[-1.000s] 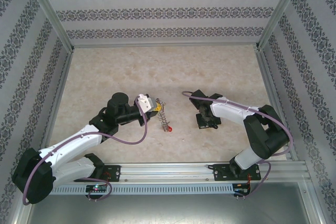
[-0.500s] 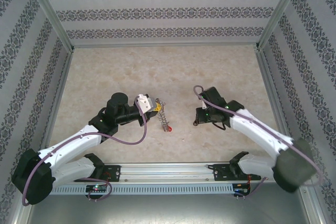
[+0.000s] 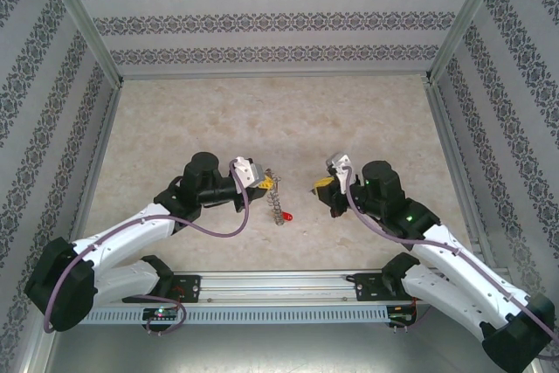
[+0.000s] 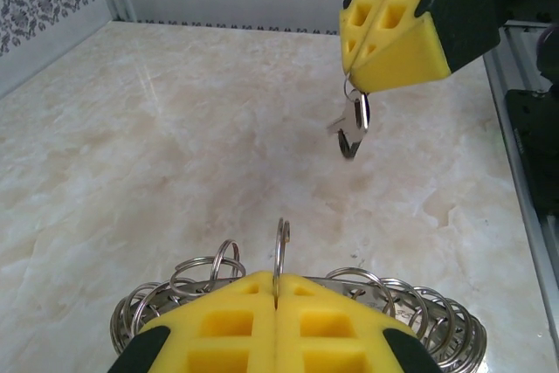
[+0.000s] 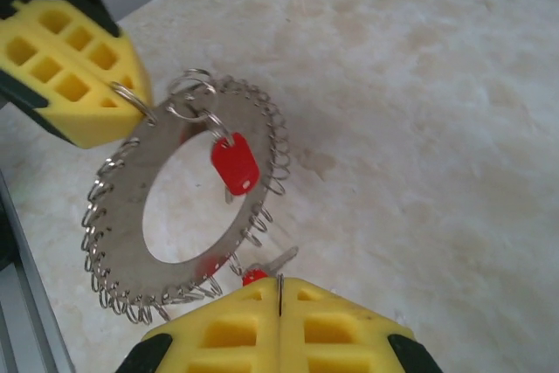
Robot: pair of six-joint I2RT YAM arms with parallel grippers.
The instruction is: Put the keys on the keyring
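Item one: my left gripper [image 4: 276, 284], bottom centre of its wrist view, jaws pressed together on one upright wire loop [image 4: 281, 238] of the keyring [image 5: 118, 207]. The ring itself hangs from that pinch, spreading across the left half of the right wrist view and showing edge-on at lower centre of the top view. Item two: my right gripper [image 5: 279, 293], bottom centre of its own view, jaws pressed together on a small key [image 4: 353, 121]. The key dangles below it at upper right of the left wrist view, apart from the ring. Item three: a red-headed key [image 5: 234, 165], already hung on a loop near the ring's top. Item four: the marbled table [image 3: 262, 111] beneath; whether the ring's lower edge touches it, I cannot tell. Step in hand, as I judge it: bring the held key to a free loop. Done well, that calls for a firm, unmoving left pinch and a slow right approach lined up with a loop's open end. The loop should be one away from the red-headed key, with no release until the key has caught.
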